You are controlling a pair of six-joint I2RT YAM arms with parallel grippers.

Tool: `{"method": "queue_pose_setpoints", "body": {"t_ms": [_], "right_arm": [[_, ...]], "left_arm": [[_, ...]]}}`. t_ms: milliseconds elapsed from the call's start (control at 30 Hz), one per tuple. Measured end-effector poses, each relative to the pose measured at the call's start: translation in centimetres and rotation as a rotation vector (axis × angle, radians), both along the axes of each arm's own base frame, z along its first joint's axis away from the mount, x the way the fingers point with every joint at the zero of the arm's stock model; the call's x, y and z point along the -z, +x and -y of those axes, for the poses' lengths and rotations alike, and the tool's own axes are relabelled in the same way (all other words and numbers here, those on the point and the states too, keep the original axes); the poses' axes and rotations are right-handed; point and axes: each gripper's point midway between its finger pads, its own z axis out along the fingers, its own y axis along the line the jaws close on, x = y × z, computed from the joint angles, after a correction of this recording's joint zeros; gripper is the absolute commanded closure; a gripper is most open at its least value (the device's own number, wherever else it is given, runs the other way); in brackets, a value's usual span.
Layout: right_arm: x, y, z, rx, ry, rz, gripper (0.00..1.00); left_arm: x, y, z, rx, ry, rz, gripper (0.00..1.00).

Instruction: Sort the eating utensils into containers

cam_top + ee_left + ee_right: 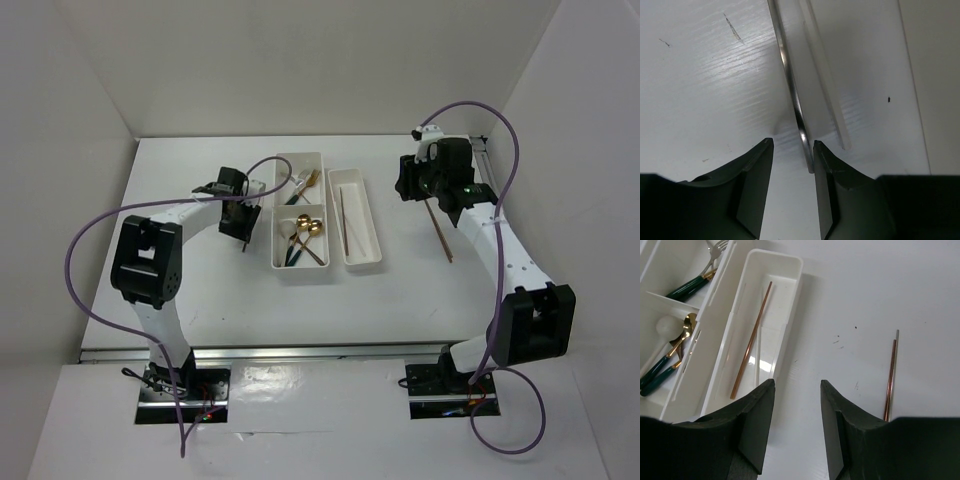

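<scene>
White bench (210, 300) lies under your left pincer (792, 150), spread with a slim silver utensil (794, 102) against its right finger beside the wide tray (276, 250), so closing may skid it aside; your right pincer (797, 390), also spread, hangs beside the brown chopstick (891, 375), not astride it.

- Right of the narrow tray (775, 255) I see a bare strip of table (840, 300); my right gripper (796, 386), jaws parted, hangs over it; the tray's wall bounds the strip on one side, the loose chopsticks (891, 375) on the other
- At my left gripper (792, 160), jaws also parted, the wide tray (815, 65) rises clear of the silver utensil (792, 95); finger room between them; open table lies on the utensil's other side
</scene>
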Motion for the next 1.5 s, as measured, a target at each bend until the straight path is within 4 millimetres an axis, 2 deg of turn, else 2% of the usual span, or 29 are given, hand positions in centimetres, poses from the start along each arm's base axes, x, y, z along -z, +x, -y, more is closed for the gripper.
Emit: {"method": "queue_pose_setpoints", "body": {"t_ms": [267,667,800,833,967,1000,1033,1267,1333,1400,1467,1500], "right_arm": [[0.0,0.0,0.1,0.002,0.0,0.0,0.51],[0.0,0.2,1.0,0.029,-0.006,0.0,0.51],[0.0,0.2,1.2,0.034,-0.006,0.0,0.52],[0.0,0.3,1.3,0.036,-0.006,0.0,0.52],[0.0,0.3,1.4,0.039,-0.006,-0.001,0.55],[0.1,0.3,1.4,0.04,-0.006,-0.002,0.56],[0.1,0.3,1.5,0.041,-0.006,-0.002,0.56],[0.1,0.3,1.8,0.048,-0.007,-0.003,0.59],[0.2,0.2,1.8,0.048,-0.007,-0.006,0.59],[0.4,0.2,1.8,0.048,-0.007,-0.01,0.59],[0.8,-0.1,1.8,0.048,-0.008,-0.02,0.59],[0.9,-0.2,1.8,0.049,-0.009,-0.022,0.6]], "left_arm": [[1.1,0.5,-0.2,-0.013,0.014,-0.002,0.52],[1.0,2.7,0.2,-0.018,0.009,0.037,0.57],[0.9,3.5,0.4,-0.017,0.003,0.051,0.68],[1.0,3.6,0.4,-0.017,0.002,0.051,0.74],[1.0,4.4,0.7,-0.013,-0.003,0.057,0.84],[1.0,4.6,0.7,-0.014,-0.004,0.059,0.98],[0.9,4.8,0.8,-0.016,-0.005,0.06,1.0],[0.6,4.9,0.0,-0.066,-0.029,0.041,1.0],[0.0,4.9,-1.0,-0.112,-0.041,0.033,1.0],[-1.5,5.1,-2.1,-0.166,-0.055,0.037,1.0],[-4.5,6.2,-2.8,-0.219,-0.082,0.085,1.0],[-6.7,6.9,-3.2,-0.248,-0.105,0.119,1.0]]}}
